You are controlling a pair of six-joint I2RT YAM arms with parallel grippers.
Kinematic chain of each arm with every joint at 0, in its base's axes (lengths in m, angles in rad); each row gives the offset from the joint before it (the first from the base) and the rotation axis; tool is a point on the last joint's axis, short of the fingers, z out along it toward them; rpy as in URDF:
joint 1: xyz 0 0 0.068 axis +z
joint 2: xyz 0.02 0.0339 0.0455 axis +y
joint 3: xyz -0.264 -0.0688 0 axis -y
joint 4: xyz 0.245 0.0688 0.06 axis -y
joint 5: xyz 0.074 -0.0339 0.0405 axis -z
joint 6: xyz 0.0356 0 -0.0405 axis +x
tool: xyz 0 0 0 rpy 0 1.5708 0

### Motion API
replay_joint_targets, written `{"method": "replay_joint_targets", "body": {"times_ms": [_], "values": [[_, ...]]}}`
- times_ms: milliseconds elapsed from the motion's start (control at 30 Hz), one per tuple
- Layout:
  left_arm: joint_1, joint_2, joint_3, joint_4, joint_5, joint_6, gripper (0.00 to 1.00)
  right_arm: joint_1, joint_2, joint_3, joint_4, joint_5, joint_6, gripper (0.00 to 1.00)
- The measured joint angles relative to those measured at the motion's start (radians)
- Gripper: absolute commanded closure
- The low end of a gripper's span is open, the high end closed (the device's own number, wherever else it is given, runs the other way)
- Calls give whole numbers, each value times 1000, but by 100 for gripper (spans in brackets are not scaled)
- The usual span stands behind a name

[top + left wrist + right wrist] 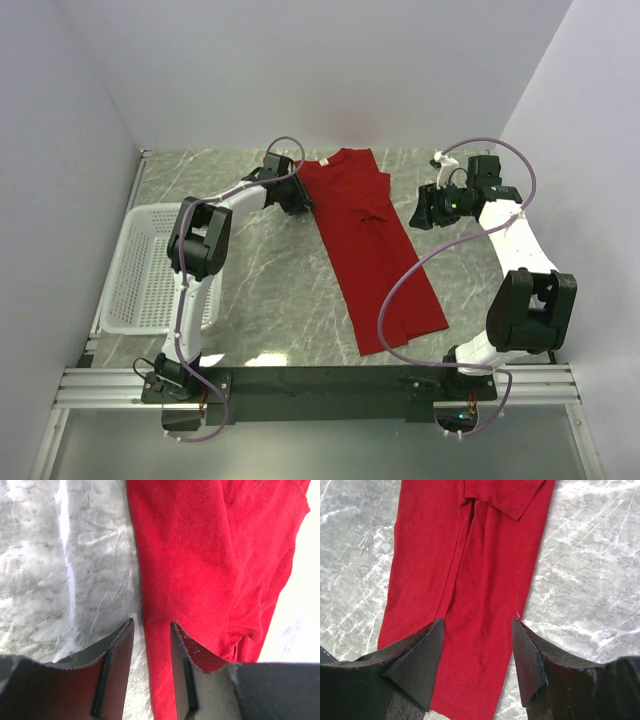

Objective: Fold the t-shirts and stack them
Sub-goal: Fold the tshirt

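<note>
One deep-red t-shirt (370, 240) lies on the marble table, folded lengthwise into a long narrow strip running from the far middle toward the near right. Its sleeve is tucked across the upper part (510, 497). My left gripper (298, 203) sits low at the shirt's upper left edge. In the left wrist view its jaws (152, 623) stand open, straddling the cloth's left edge (200, 555) with bare table beside it. My right gripper (418, 210) hovers just right of the shirt's upper half. In its own view it is open (477, 621) above the red strip (470, 555), holding nothing.
A white mesh basket (130, 270) stands at the table's left edge, beside the left arm. Grey walls close in the left, far and right sides. The marble tabletop (260, 290) shows between basket and shirt. The right arm's cable loops over the shirt's near end.
</note>
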State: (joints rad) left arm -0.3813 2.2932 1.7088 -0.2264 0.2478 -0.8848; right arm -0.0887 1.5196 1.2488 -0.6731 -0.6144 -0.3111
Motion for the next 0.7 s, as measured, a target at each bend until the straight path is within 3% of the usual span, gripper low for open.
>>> {"method": "replay_joint_targets", "body": {"times_ms": [300, 433, 467, 500, 700], "values": [[-8, 44, 72, -47, -10, -5, 72, -4, 0, 0, 0, -2, 0, 36], [-8, 65, 100, -56, -8, -9, 83, -8, 0, 0, 0, -4, 0, 36], [-8, 72, 108, -58, -8, -10, 94, -8, 0, 0, 0, -4, 0, 36], [-8, 77, 116, -62, -9, -9, 99, -9, 0, 0, 0, -4, 0, 36], [-4, 82, 125, -64, -5, -11, 99, -10, 0, 0, 0, -4, 0, 36]]}}
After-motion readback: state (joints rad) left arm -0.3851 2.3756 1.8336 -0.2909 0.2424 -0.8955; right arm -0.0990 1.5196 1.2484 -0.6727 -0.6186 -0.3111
